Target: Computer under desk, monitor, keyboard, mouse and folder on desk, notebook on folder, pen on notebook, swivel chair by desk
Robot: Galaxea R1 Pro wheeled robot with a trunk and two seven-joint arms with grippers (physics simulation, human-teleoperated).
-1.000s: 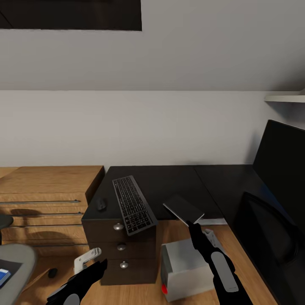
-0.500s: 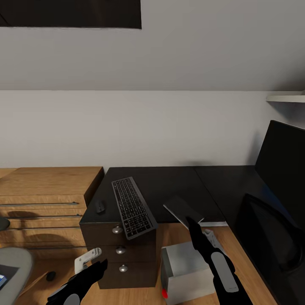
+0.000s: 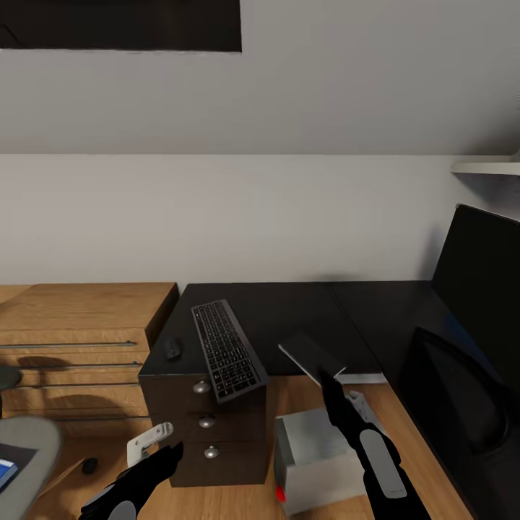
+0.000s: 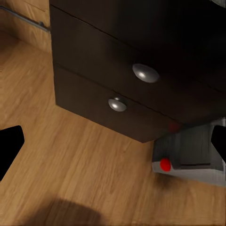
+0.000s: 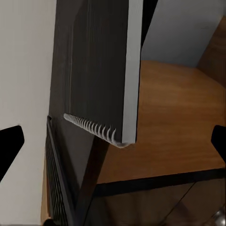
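I am placing the notebook (image 3: 312, 357): it lies on the desk (image 3: 289, 310) beside the keyboard (image 3: 227, 349), its near corner jutting past the desk's front edge above the computer (image 3: 318, 455). My right gripper (image 3: 326, 381) sits just beneath that corner with fingers spread, clamped on nothing. The notebook is thin, dark-covered and spiral-bound along one edge. Next, I judge, it must stay on the desk. My left gripper (image 3: 155, 438) hangs apart before the drawers (image 4: 141, 89).

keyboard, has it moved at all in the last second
No. The keyboard lies at the same slant, its near end overhanging the desk edge just right of the top drawer knob, as before.
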